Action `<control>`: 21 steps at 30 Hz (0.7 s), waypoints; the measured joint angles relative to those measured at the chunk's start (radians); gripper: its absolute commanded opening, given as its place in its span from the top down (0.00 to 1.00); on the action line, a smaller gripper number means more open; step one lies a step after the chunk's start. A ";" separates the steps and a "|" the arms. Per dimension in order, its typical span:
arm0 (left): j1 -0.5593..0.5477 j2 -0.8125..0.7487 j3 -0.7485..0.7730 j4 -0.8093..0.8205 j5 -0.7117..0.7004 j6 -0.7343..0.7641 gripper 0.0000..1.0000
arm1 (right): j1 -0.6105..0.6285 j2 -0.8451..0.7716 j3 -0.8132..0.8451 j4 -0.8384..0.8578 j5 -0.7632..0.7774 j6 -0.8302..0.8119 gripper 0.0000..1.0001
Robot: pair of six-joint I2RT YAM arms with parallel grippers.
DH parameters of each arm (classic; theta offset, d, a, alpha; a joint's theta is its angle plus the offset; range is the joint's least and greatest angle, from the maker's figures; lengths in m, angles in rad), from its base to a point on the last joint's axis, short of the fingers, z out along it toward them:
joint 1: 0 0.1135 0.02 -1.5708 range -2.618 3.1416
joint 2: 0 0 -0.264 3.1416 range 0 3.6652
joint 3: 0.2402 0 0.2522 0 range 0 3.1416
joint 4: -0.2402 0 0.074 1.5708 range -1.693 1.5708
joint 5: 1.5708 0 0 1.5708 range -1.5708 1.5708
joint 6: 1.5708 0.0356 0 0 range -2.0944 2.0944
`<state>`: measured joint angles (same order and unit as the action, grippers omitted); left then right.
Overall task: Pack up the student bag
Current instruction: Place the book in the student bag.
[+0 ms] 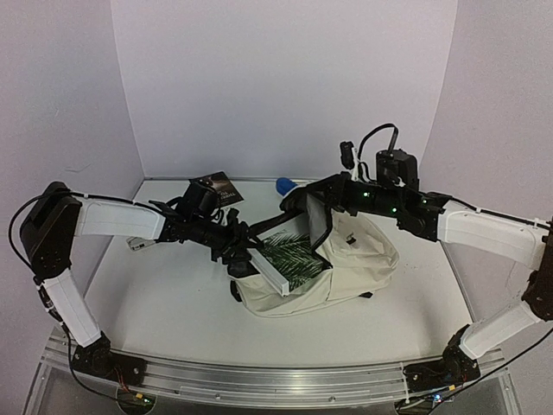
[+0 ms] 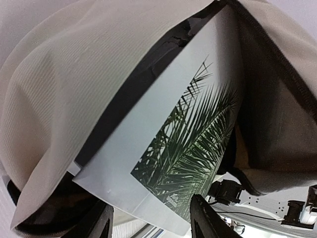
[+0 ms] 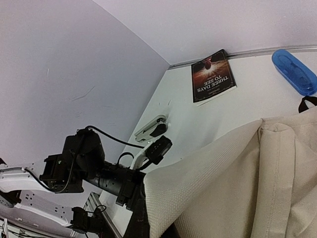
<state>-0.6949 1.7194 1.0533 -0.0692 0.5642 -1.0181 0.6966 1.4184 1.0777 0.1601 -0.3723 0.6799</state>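
Note:
The student bag [image 1: 367, 259], cream with black straps, lies at mid-table with its mouth facing left. A white book with a palm-leaf cover [image 1: 289, 259] sticks halfway out of that mouth, resting between cream fabric [image 2: 64, 99] and dark lining. My left gripper [image 1: 244, 258] is at the book's near edge. Its fingers [image 2: 203, 218] stand apart on either side of the book's lower corner [image 2: 163, 218], not clamped on it. My right gripper [image 1: 321, 203] is shut on the bag's upper flap and holds it raised. In the right wrist view its jaws are hidden behind the flap [image 3: 223, 188].
A dark book titled "Three Days to See" [image 3: 213, 77] lies near the back wall. A blue case [image 3: 293, 71] sits to its right, behind the bag. A small white and black stapler-like object [image 3: 152, 128] lies on the table's left side. White walls close in the table.

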 measured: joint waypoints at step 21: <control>-0.001 0.288 0.295 0.163 -0.022 0.098 0.37 | 0.018 -0.003 0.000 0.011 0.076 0.010 1.00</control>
<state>-0.6960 2.0075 1.3479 0.0940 0.5426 -0.9203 0.7143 1.4155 1.0775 0.1715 -0.2958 0.6895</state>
